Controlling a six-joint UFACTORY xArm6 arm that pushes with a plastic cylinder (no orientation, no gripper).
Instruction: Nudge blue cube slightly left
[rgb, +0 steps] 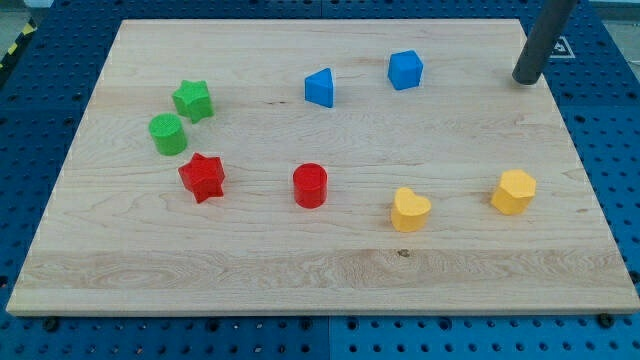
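The blue cube (405, 69) sits near the view's top, right of centre, on the wooden board (320, 270). A blue triangular block (319, 87) lies to its left. My tip (525, 80) comes down from the view's top right corner and rests on the board, well to the right of the blue cube and apart from every block.
A green star (192, 100) and a green cylinder (168, 134) lie at the view's left. A red star (202, 177) and a red cylinder (310, 185) lie lower. A yellow heart (410, 209) and a yellow hexagonal block (513, 191) lie at the lower right.
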